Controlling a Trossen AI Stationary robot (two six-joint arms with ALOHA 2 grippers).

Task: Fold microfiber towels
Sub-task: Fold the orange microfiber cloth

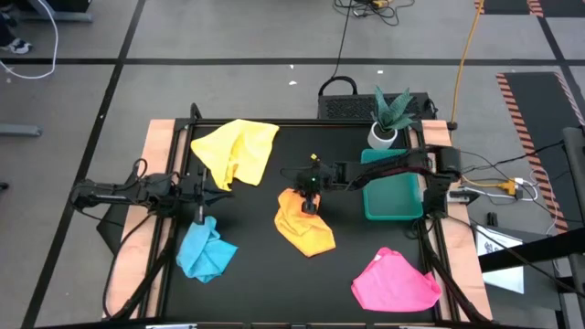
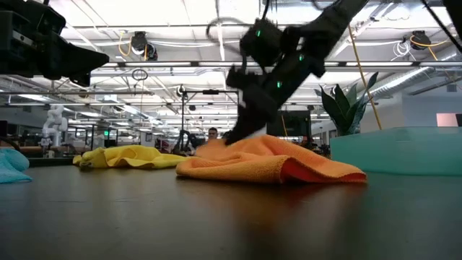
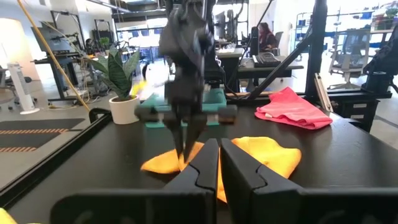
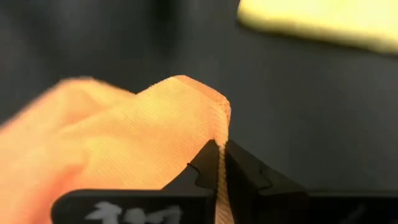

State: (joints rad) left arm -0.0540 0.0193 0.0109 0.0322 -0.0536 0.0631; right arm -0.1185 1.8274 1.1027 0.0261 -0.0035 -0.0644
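An orange-yellow towel (image 1: 308, 230) lies crumpled at the middle of the black table, and my right gripper (image 1: 309, 203) is shut on its far end. A brighter yellow towel (image 1: 238, 151) lies bunched at the far left, a light blue one (image 1: 206, 252) at the near left and a pink one (image 1: 395, 281) at the near right. My left gripper (image 3: 219, 165) hangs level over the table's left side, shut on nothing, pointing toward the orange-yellow towel (image 3: 268, 154). My right gripper pinches a raised fold (image 4: 219, 127) at the orange-yellow towel's far end between its two fingers. The fingers slant down at it from the table's right. The fold stands up a little at the fingertips (image 2: 237, 136); the rest of the towel (image 2: 278, 167) lies slack on the table.
A green plastic tray (image 1: 395, 212) stands at the right, under my right arm. A potted plant (image 1: 388, 119) stands behind it at the far edge. Bare black table shows between the towels, at the middle near side.
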